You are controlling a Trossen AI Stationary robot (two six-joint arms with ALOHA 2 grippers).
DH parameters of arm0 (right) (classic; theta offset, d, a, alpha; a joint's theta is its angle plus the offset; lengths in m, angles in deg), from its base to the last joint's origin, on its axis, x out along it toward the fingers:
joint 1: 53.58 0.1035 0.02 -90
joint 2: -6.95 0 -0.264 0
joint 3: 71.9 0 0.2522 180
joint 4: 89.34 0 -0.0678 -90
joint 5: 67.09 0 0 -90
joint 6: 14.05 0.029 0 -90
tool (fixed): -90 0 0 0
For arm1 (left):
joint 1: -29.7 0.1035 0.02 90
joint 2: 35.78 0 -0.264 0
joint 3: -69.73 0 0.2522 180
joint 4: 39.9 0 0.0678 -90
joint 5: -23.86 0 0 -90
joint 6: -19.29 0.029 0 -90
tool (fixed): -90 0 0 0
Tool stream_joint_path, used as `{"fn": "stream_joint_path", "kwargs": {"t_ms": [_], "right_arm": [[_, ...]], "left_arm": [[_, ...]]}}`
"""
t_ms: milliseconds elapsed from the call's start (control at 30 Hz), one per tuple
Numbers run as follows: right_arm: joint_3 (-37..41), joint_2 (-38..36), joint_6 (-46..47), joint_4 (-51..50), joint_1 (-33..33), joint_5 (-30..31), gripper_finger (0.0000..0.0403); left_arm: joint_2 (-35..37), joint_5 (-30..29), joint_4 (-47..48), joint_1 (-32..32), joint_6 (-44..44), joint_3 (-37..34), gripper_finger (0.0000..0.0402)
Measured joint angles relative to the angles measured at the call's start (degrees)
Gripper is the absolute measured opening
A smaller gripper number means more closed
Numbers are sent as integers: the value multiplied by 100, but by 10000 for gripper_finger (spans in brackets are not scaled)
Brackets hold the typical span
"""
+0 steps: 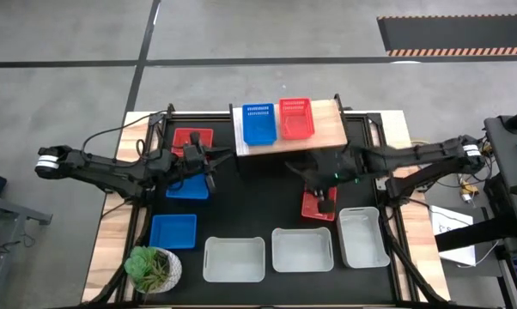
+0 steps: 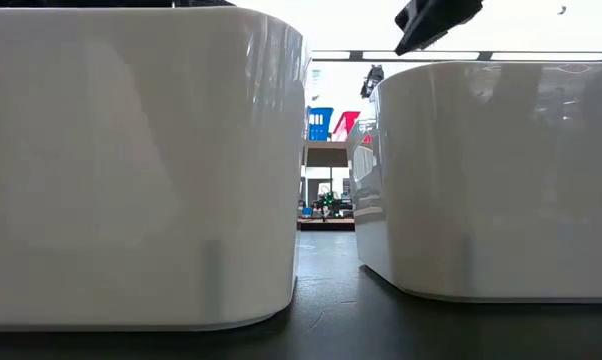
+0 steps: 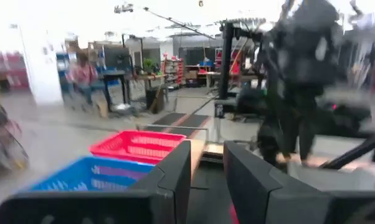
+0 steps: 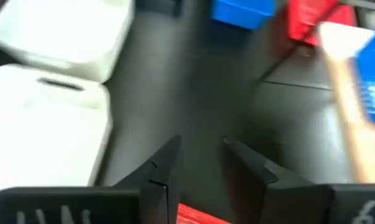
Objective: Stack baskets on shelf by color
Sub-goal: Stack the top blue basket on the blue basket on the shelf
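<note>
1. My left gripper (image 1: pixel 209 165) hung over the left half of the black table (image 1: pixel 267 202), just beside a blue basket (image 1: pixel 187 187) lying there. From my left wrist I saw my two fingers (image 3: pixel 175 174) spread with a clear gap between them and nothing pinched.
2. My right gripper (image 1: pixel 325 202) hovered directly over a red basket (image 1: pixel 313 208) on the table, in front of the shelf (image 1: pixel 327 130). From my right wrist the fingers (image 4: pixel 166 163) stood apart, with a strip of red showing under them; I held nothing.
3. On the light-wood shelf at the far edge of the table, one blue basket (image 1: pixel 258 124) and one red basket (image 1: pixel 296 118) sat side by side, touching.
4. Another red basket (image 1: pixel 192 138) lay on the table left of the shelf, behind my left gripper.
5. A third blue basket (image 1: pixel 173 231) lay nearer the front on the left, just behind the potted green plant (image 1: pixel 153 269) at the front left corner.
6. Three white baskets (image 1: pixel 234 258) lined the front edge; the middle one (image 1: pixel 302 249) and the right one (image 1: pixel 363 237) sat close together, the right one turned lengthwise.
7. From table level two of the white baskets filled the view, with the shelf's blue and red baskets showing in the gap between them.
</note>
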Motion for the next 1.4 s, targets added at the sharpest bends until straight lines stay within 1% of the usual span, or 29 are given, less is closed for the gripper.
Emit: {"fn": "stream_joint_path", "kwargs": {"t_ms": [100,167,200,267,333,467,533,633,767,867,1067,1400], "right_arm": [[556,-177,-102,513,285,36,90],[806,-268,-223,790,365,39,87],[891,-302,-272,916,383,42,86],[1017,-387,-359,1050,379,44,84],[1067,-449,-467,1079,377,48,84],[1101,-493,-674,1200,377,57,86],[1090,-505,-819,1210,377,56,86],[1059,-492,-914,1232,377,53,84],[1059,-487,-914,1246,377,53,80],[1059,-487,-912,1240,377,53,80],[1059,-487,-905,1179,377,51,79],[1061,-487,-844,1134,377,48,79]], "left_arm": [[-158,-4,209,-129,-1074,-33,79],[-361,1,462,-272,-1775,-38,79],[-453,-7,675,-344,-2166,-35,79],[-643,-109,1444,-517,-3118,95,79],[-773,-305,2779,-703,-4208,303,79],[-1148,-375,6200,-899,-6345,1136,79],[-1435,-437,7442,-890,-6932,1675,79],[-1968,-449,8554,-883,-7182,2226,79],[-2575,-407,9232,-881,-7215,2680,79],[-2850,-394,9346,-831,-7195,2777,79],[-3019,-346,9357,-765,-7228,2707,79],[-3039,-431,9055,-732,-7378,2507,79]]}}
